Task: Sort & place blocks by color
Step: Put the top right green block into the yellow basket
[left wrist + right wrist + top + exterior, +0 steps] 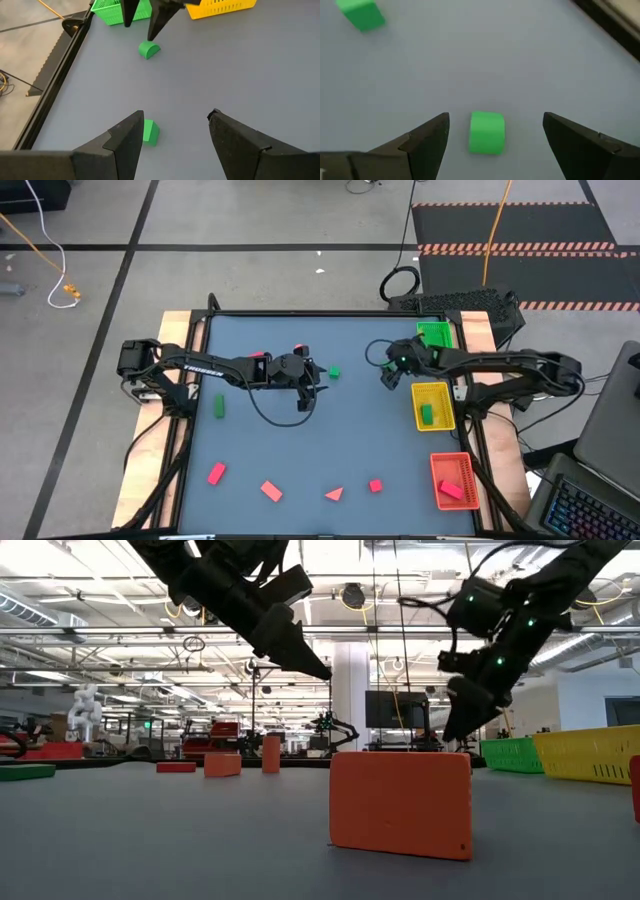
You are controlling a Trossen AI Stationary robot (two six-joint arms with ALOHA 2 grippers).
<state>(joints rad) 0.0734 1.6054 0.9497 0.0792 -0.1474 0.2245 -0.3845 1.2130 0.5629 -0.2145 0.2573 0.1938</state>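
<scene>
While poised low over the bench [300, 440], spread wide at the right end effector [495, 120], straddling a green rounded block [487, 132] without touching it. Probably lined up that way to close on it and carry it to the green tray [434, 335] close by.

Spread likewise at the left end effector [175, 117], hovering mid-bench with a green cube [150, 132] below, in line with the gap but nearer one finger. Seemingly aimed for a pick, yet needing a sideways shift first. Empty on both sides.

Elsewhere: a green cuboid [219, 406] under the left arm's side, red blocks [271, 491] strung along one long edge, a green piece [427, 413] lying in the yellow tray [432, 385], a red piece [450, 491] in the red tray [450, 457].

Worth watching: both arms close together over neighbouring green blocks, so little room to pass. Otherwise open bench between rounded block and green tray.
</scene>
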